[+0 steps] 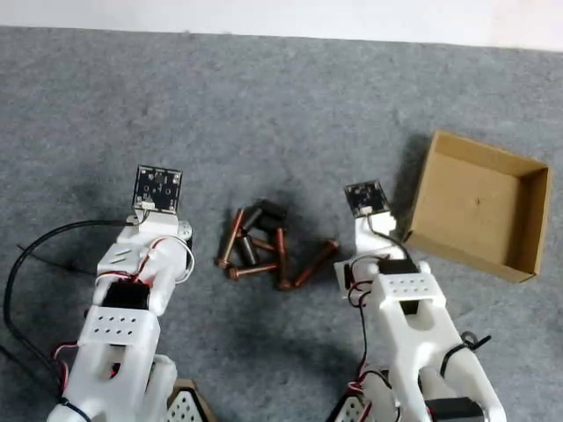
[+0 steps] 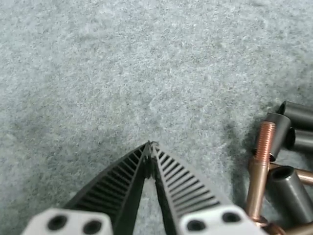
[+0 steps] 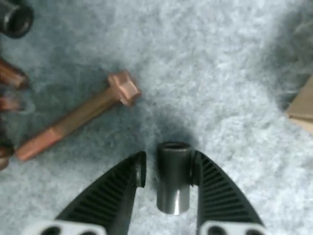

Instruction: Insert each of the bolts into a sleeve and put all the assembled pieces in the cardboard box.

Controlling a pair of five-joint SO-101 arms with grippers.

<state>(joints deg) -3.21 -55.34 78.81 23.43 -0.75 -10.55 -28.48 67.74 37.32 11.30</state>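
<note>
Several copper bolts and dark sleeves lie in a pile (image 1: 257,248) on the grey carpet between my two arms. My right gripper (image 3: 168,156) is open around a dark sleeve (image 3: 173,181); one finger touches it and a thin gap shows at the other. A copper bolt (image 3: 83,115) lies just ahead of it, the same bolt (image 1: 317,262) that sits at the pile's right edge. My left gripper (image 2: 150,146) is shut and empty above bare carpet, left of the pile. Beside it lie a bolt (image 2: 261,161) and sleeves (image 2: 291,193). The cardboard box (image 1: 466,251) stands open at the right.
The left arm (image 1: 145,255) and right arm (image 1: 405,299) flank the pile. Black cables (image 1: 35,255) trail over the carpet at the far left. A pale wall edge (image 1: 281,18) bounds the carpet at the back. One box corner (image 3: 303,110) shows near the right gripper.
</note>
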